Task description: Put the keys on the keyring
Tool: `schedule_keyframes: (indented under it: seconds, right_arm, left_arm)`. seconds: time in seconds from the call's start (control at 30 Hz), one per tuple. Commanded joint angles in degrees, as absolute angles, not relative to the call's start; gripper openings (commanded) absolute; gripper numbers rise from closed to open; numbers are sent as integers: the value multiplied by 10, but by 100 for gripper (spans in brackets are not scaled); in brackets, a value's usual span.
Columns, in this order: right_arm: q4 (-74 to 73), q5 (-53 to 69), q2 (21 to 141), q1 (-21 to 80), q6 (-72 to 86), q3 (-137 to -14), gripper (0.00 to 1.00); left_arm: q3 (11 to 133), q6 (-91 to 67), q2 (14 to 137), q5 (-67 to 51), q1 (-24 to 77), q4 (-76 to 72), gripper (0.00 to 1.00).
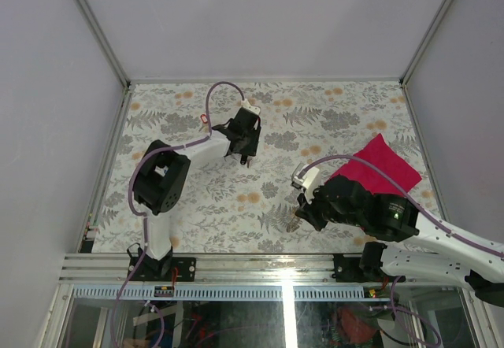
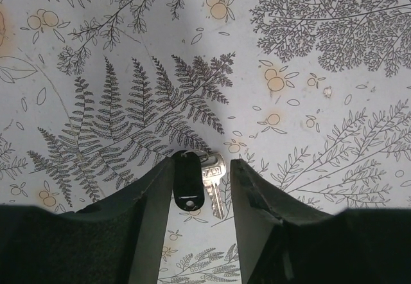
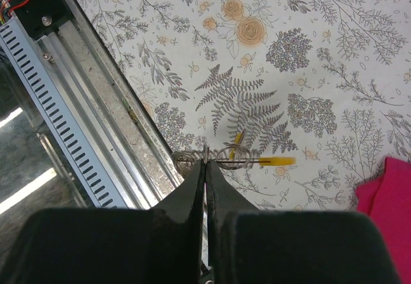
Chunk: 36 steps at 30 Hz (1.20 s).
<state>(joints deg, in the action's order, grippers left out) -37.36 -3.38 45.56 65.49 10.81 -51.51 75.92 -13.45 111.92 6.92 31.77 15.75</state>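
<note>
Magenta cloth (image 1: 378, 165) is your ref point; it lies flat on the tabletop (image 1: 197, 206) toward the far right, one corner pointing away from the arms. The right arm (image 1: 370, 210) lies just near-left of the cloth and its purple cable (image 1: 346, 159) loops over the cloth's left edge, so that side is crowded.

The right fingers (image 3: 192, 194) are pressed together, pinching the thin wire of the keyring (image 3: 234, 155). The ring sits near-left of the cloth, close to the alu rail (image 1: 236, 263) at the near edge. A yellow piece (image 3: 277, 162) sticks out from the ring on the cloth side, and a second yellow bit angles off just beyond the wire.

Well left of the cloth, approx level with its far corner, the left fingers (image 2: 151, 200) are spread apart, pointing down. Btwn them are a black-headed key (image 2: 188, 180) and a silver key (image 2: 213, 171), side by side. Can't tell if either finger touches them.

Room to move: open fern-print tabletop btwn the two sets of fingers and beyond the cloth to the far edge. There is little margin btwn the ring and the rail.

White enclosure walls (image 1: 47, 88) stand on the left, far and right sides, w/ metal corner posts.
</note>
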Motion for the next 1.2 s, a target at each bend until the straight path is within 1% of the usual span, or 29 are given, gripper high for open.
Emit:
schedule_keyframes:
  seconds: [0.0,0.23,0.53,0.77,0.9,1.07,1.17]
  right_arm:
    - [-341,-23,451,658,116,-515,0]
    - [-336,-21,452,658,118,-513,0]
    - [-338,-18,455,657,117,-512,0]
    - [-339,-16,458,657,116,-515,0]
    - [-340,-16,457,658,117,-514,0]
    - [-339,-16,454,658,118,-515,0]
    - [-340,-16,454,658,118,-515,0]
  left_arm:
    - [760,-156,1131,90,316,118,42]
    - [774,-153,1157,84,318,120,42]
    - [780,-139,1168,94,322,131,38]
    - [770,-127,1166,79,326,128,26]
    - [751,-112,1152,61,335,116,16]
    - [697,-93,1110,27,353,76,1]
    - [659,-79,1075,10,368,52,0]
